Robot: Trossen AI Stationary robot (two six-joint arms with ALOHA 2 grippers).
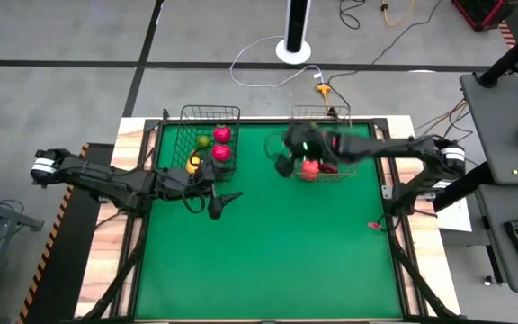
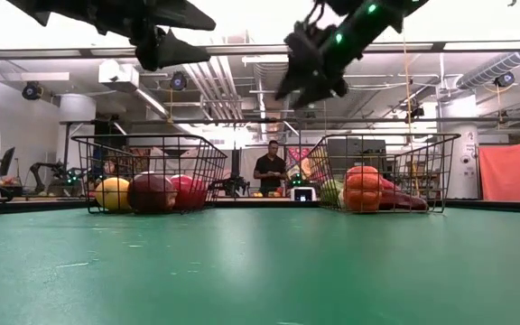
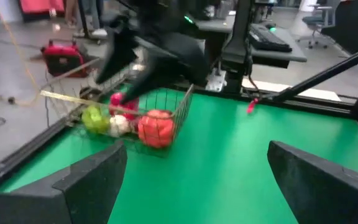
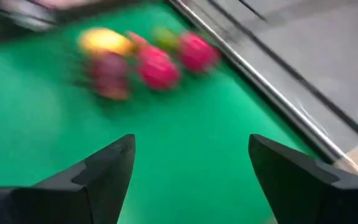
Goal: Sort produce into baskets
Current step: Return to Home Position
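Note:
Two wire baskets stand at the table's far edge. The black basket [image 1: 209, 135] on the left holds red [image 1: 222, 134], green [image 1: 203, 141] and yellow [image 1: 193, 163] produce. The copper basket [image 1: 331, 144] on the right holds an orange-red piece [image 3: 156, 127], a green one [image 3: 94, 118] and a white one [image 3: 118, 125]. My left gripper [image 1: 218, 205] hovers open near the black basket's front. My right gripper [image 1: 283, 162] hangs open in the air beside the copper basket's left side, nothing between its fingers [image 4: 191, 146].
A small red object [image 1: 374, 226] lies at the table's right edge. The green mat [image 1: 268, 261] stretches toward the near edge. A person [image 2: 271, 169] stands in the room behind the table. Cables and a white post base [image 1: 293, 49] lie on the floor beyond.

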